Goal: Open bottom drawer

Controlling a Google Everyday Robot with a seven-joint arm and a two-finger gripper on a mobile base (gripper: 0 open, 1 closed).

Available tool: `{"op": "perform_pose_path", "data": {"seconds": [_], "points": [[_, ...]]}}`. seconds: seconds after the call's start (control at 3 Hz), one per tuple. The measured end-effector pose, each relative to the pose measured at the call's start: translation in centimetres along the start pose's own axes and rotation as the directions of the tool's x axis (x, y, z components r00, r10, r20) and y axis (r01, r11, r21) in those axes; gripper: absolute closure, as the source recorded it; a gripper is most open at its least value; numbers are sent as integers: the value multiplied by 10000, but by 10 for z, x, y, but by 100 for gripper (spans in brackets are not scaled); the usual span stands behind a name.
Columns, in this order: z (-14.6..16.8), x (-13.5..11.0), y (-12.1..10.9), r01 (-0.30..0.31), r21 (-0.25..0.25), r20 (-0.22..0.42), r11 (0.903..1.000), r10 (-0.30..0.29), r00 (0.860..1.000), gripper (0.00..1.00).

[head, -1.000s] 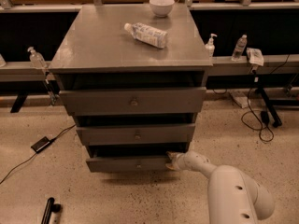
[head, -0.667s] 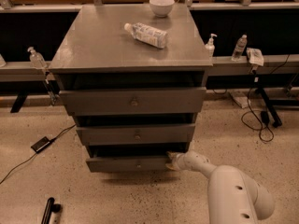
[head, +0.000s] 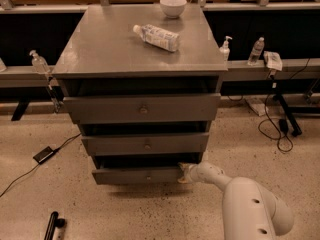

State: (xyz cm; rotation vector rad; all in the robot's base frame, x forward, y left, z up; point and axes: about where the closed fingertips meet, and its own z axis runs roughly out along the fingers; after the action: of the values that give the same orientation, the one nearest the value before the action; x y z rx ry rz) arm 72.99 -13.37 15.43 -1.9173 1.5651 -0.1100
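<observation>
the jaws have spread wide in the last second, but the gripper (head: 186, 174) stays at the right end of the bottom drawer (head: 137, 175), lowest of three under the desk (head: 100, 49). whether it clasps the front, i cannot tell. no fresh travel shows, so the opening seems barely begun.

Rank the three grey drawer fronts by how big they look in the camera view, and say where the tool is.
1. top drawer front, the largest
2. middle drawer front
3. bottom drawer front, the slimmest

The tool is at the right end of the bottom drawer front.
</observation>
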Motion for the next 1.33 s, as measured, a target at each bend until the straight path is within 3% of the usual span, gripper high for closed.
{"op": "perform_pose_path", "data": {"seconds": [0.33,0.67,1.0,1.33], "points": [[0,0,0,0,0,0,10000,0,10000,1],[-2,5,12,-180,-297,-433,9994,167,9989,2],[-10,5,33,-508,-422,-853,9978,470,9952,26],[-19,4,51,-979,-448,-802,9942,941,9923,47]]}}
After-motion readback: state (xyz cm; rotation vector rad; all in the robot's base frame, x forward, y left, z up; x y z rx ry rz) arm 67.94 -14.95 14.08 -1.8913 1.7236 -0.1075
